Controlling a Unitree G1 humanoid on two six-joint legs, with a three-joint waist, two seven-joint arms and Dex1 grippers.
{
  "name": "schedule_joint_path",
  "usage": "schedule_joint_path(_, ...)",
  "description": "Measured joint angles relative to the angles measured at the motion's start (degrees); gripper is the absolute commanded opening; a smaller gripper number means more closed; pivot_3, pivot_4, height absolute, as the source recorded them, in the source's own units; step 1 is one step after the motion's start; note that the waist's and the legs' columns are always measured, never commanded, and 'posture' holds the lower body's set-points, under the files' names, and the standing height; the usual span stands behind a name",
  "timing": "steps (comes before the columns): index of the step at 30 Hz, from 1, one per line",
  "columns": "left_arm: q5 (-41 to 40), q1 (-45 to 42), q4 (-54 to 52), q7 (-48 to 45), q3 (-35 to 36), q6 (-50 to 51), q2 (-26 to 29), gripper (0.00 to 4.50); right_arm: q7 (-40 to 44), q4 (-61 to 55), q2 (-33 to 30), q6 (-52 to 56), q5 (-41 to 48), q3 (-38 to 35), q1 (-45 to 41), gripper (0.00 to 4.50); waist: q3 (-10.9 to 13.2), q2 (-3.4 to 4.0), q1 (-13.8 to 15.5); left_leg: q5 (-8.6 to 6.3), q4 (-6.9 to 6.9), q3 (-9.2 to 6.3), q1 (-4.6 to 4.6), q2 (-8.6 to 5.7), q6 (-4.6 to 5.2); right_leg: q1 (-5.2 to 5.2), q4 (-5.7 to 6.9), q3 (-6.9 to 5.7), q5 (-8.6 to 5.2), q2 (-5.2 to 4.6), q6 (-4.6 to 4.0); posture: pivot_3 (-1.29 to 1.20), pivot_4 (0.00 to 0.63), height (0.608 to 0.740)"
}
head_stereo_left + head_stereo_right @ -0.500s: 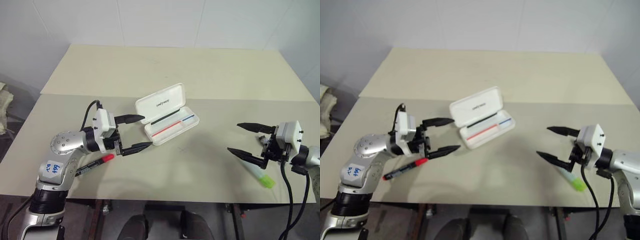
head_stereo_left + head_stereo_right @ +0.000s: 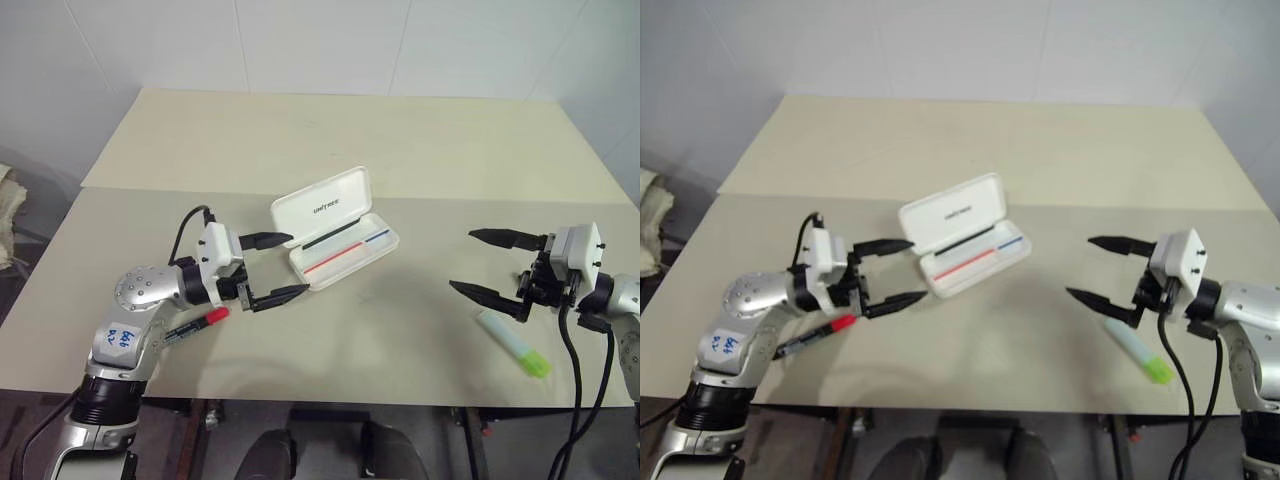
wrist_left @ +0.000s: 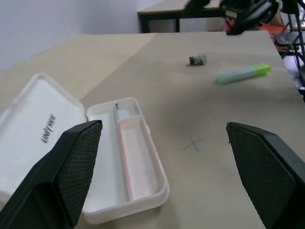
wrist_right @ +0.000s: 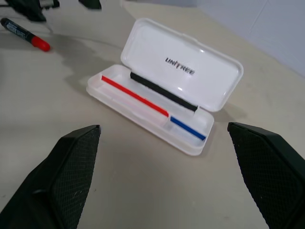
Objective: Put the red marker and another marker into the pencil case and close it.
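Note:
The pencil case (image 2: 345, 256) lies open in the middle of the table, its lid (image 2: 322, 207) tilted up at the back, with red, blue and black lines inside. The red marker (image 2: 196, 325) rests on the table near the front left, just below my left gripper (image 2: 297, 264). That gripper is open, holds nothing and points at the case's left end. Another marker (image 2: 512, 342), pale with a lime-green end, lies at the front right. My right gripper (image 2: 462, 260) hovers open and empty above and behind it, pointing toward the case.
A small dark object (image 3: 198, 60) sits on the table near the pale marker. A faint X mark (image 3: 193, 144) is drawn in front of the case. A second table (image 2: 350, 130) joins on behind. The front edge runs close below both markers.
My right gripper has drawn back and up a little, so the pale marker now shows in full. The left arm's elbow has shifted slightly right. Both markers and the case lie where they were.

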Motion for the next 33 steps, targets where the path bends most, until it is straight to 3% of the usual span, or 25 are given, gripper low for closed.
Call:
schedule_joint_path(4,2.09,-0.38,1.71,1.15,-0.63,-0.16,-0.13,2.87,-0.45,-0.07,1.75,0.00,-0.08,2.20,-0.43,4.50,0.00,0.00,0.05,0.00,0.05,0.01,0.00,-0.02,0.00,0.01,0.00,0.00,0.00,-0.01,0.00,0.00,0.150,0.740)
schedule_joint_path(22,11.73,-7.76,8.40,6.00,-12.58,7.99,-5.25,2.87,1.57,-6.92,1.07,2.98,3.03,3.27,0.36,4.50,0.00,-0.01,0.15,-0.01,0.16,-0.05,-0.01,-0.03,0.03,0.12,0.00,-0.06,0.01,0.00,0.03,0.00,0.150,0.740)
schedule_joint_path(33,14.83,-11.73,10.75,5.37,-16.09,15.57,-6.51,2.87,-2.21,-11.13,3.22,2.89,3.02,4.60,0.73,4.50,0.00,-0.01,0.23,-0.02,0.23,-0.09,-0.04,-0.06,0.04,0.14,0.02,-0.07,0.02,-0.02,0.03,0.00,0.150,0.740)
